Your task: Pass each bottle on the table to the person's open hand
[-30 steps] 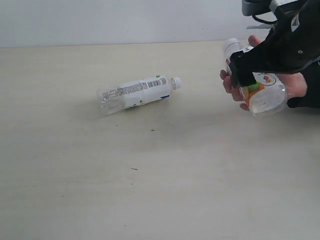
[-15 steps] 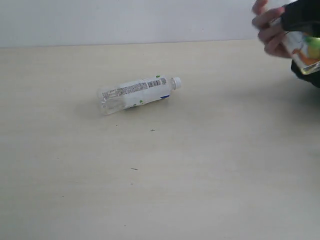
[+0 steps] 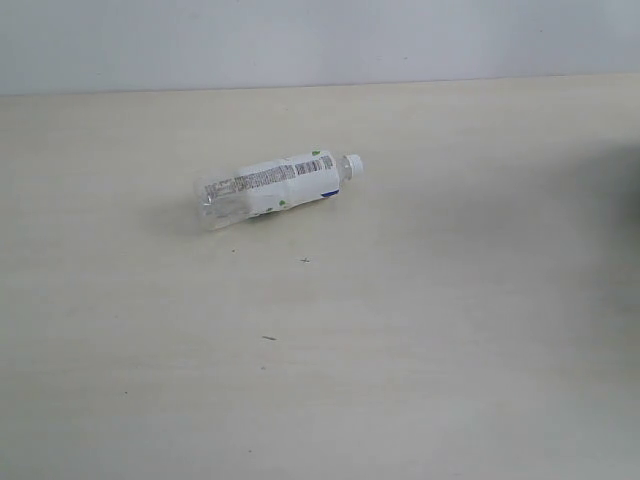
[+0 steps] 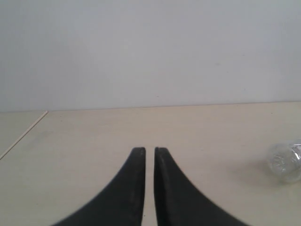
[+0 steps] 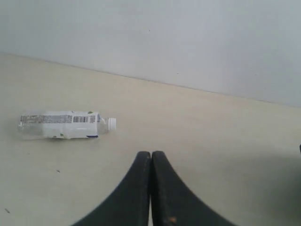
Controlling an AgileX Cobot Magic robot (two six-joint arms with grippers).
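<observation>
Exterior view: one white-label bottle [image 3: 272,188] lies on its side on the surface [image 3: 420,360], left of middle, cap [image 3: 352,166] pointing right. No tool and no person's open hand in frame. The bottle is clear and looks empty or nearly so. Judged light and thin-walled, apt to roll, apt to dent under a hard squeeze. Best hold is across the labelled mid-body, fingers square to the long axis, since the label should grip better than bare plastic.

Left wrist view: left tool [image 4: 149,151] drawn together to a thin slit, nothing between the fingers. Only the bottle's clear round base shows, at the frame edge. This end-on look is missing from the other views.

Right wrist view: right tool [image 5: 151,154] clenched tight, empty. Bottle seen full length and side-on, well apart from the tips, label print and barcode strip plain. This view gives the approach line. Only the exterior view gives the whole layout.
</observation>
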